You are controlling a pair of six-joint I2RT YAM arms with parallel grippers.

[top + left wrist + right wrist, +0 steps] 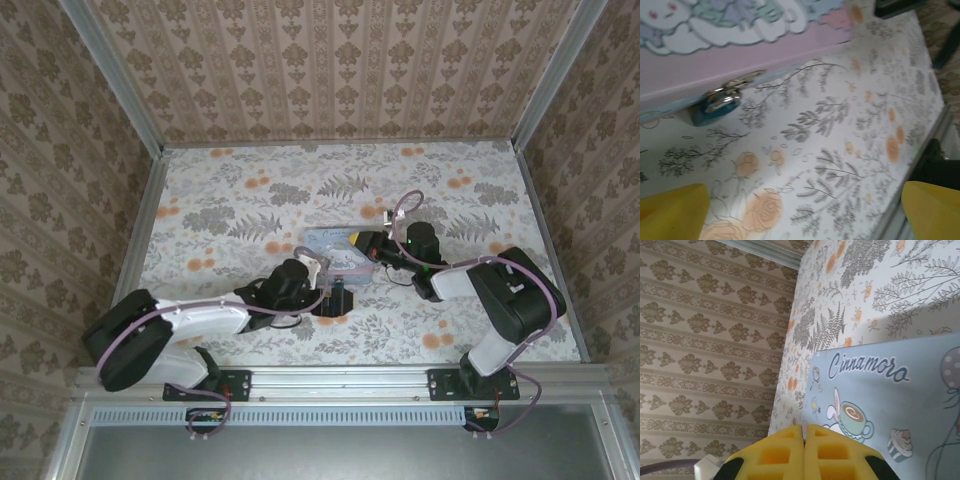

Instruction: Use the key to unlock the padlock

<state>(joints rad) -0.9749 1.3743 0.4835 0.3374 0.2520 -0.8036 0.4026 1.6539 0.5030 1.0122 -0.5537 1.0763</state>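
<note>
The padlock is small, dark and bluish, and its silvery shackle hangs from the hasp on the front of the pastel cartoon tin. My left gripper is open just in front of it. Its yellow fingers stand wide apart over the patterned table, with nothing between them. My right gripper hovers over the tin's lid, shut. A thin sliver, the key, peeks out between its pads. From above, the left gripper is at the tin's near side and the right gripper at its right end.
The tin lies mid-table on a floral surface. Patterned walls enclose the back and both sides. A metal rail runs along the near edge. Open table lies to the left, right and behind the tin.
</note>
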